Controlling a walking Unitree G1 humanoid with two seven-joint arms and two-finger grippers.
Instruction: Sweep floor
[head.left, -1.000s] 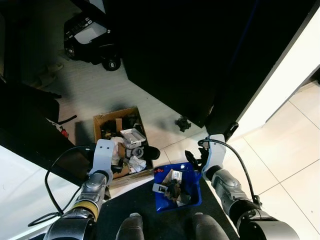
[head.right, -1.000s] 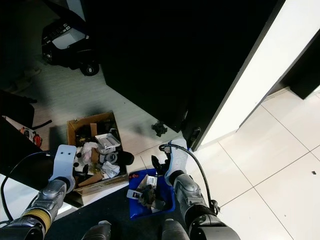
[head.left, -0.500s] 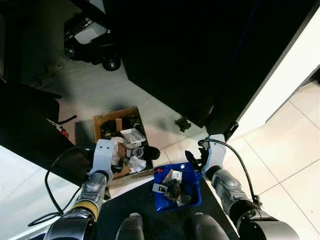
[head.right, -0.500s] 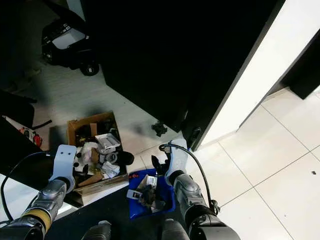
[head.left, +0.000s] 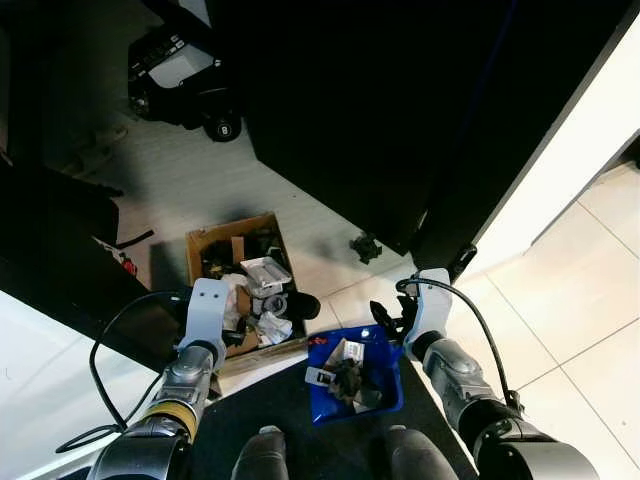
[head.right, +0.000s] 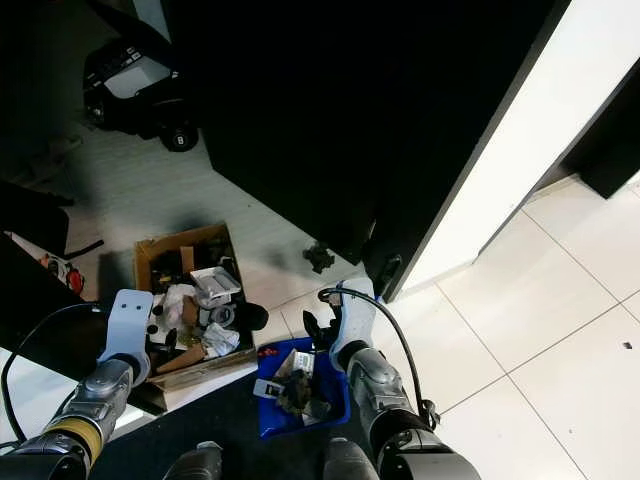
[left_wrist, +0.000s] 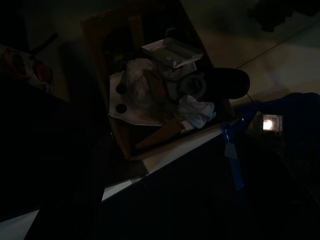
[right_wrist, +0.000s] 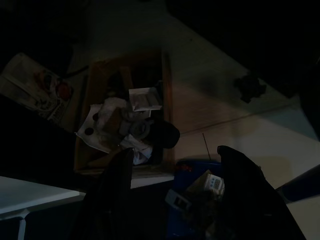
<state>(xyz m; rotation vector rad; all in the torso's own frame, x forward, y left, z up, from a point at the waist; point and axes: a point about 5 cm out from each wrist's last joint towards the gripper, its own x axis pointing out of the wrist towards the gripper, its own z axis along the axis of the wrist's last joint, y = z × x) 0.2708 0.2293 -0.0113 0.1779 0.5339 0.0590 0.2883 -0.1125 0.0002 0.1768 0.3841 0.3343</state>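
Note:
A blue dustpan (head.left: 385, 385) lies on the floor before my feet, holding scraps of paper and dark debris. My right gripper (head.left: 386, 319) is at the pan's far right corner. In the right wrist view its two black fingers (right_wrist: 242, 180) stand wide apart, open, with the dustpan (right_wrist: 197, 172) beyond them. My left arm (head.left: 205, 312) reaches along the near side of a cardboard box (head.left: 200, 243) crammed with rubbish. A small black scrap (head.left: 365, 247) sits on the tiles by the dark cabinet.
A tall dark cabinet (head.left: 400, 110) fills the middle. A black wheeled device (head.left: 180, 72) stands at the far left. Pale tiles (head.left: 570, 290) spread to the right. I stand on a black mat (head.left: 300, 440). A white surface (head.left: 40, 380) is at my near left.

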